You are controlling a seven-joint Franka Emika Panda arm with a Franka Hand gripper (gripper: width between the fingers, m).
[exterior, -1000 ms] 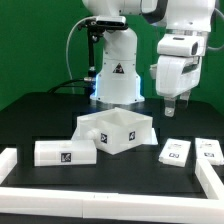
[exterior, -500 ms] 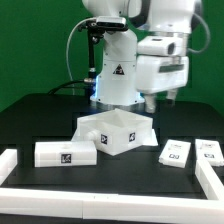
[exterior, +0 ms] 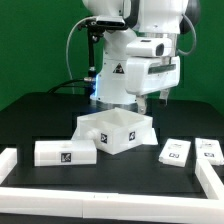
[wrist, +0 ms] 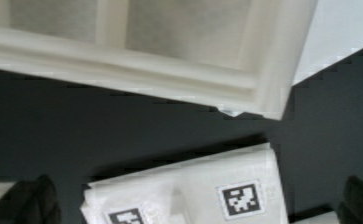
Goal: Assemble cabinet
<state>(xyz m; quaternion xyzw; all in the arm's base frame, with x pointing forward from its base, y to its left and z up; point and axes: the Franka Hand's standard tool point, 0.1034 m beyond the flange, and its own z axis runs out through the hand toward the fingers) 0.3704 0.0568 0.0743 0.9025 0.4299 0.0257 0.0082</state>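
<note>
The cabinet [exterior: 116,133], an open white box with inner compartments, sits mid-table. In the wrist view its ribbed wall and corner [wrist: 151,45] fill one side. My gripper [exterior: 155,99] hangs in the air beside the box's right corner, jaws open and empty. In the wrist view the gripper [wrist: 196,205] shows only as two dark fingertips [wrist: 25,201] at the frame's edges. A white block with two marker tags [wrist: 187,192] lies on the black table far below, between them. A long white tagged block [exterior: 65,152] lies at the box's left.
Two small white tagged pieces [exterior: 176,153] [exterior: 208,150] lie on the exterior view's right. Long white border rails run along the front [exterior: 90,205], the left [exterior: 8,160] and the right [exterior: 212,178]. The arm's base [exterior: 115,75] stands behind the box.
My gripper has moved from the exterior view's right toward the left, to beside the cabinet's right corner, staying open. The parts on the table have not moved.
</note>
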